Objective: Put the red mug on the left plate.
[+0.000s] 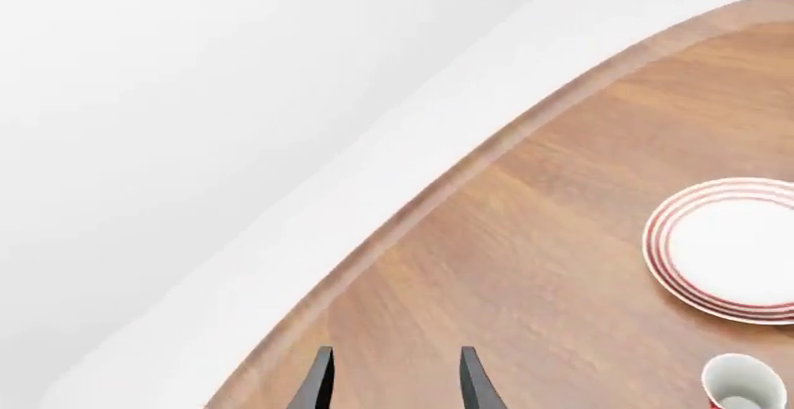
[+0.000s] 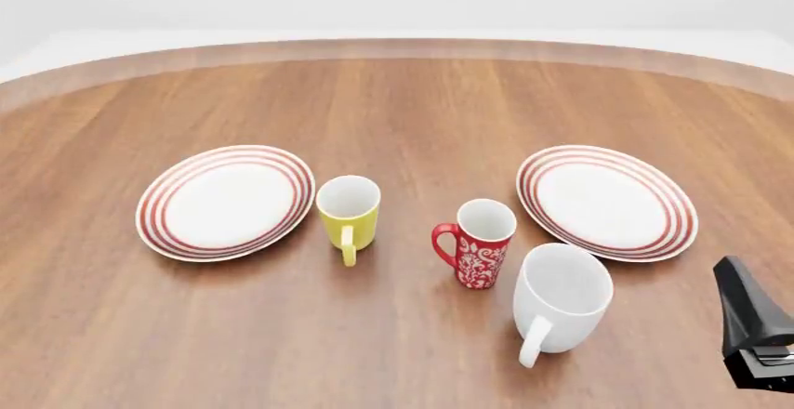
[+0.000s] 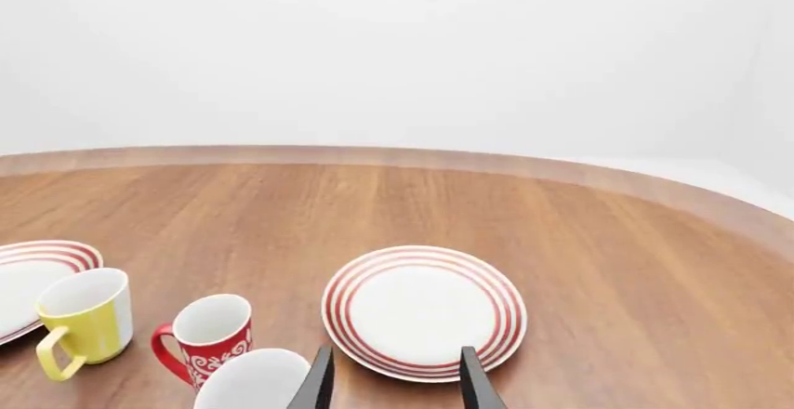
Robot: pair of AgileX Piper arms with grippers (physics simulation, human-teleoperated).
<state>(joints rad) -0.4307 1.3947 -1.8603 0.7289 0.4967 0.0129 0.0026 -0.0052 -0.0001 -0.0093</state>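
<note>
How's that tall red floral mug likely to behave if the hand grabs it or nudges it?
The red mug looks rigid and glazed, so probably hard and a bit slippery between fingers. It stands upright, tall and slim, so a push near the rim may tip it. Its handle points toward the yellow mug, which could stop it rolling far.

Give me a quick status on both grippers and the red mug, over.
Left gripper open, empty. Right gripper open, empty. Red mug upright on table, between the plates, not on left plate. Yellow mug stands between them.
</note>
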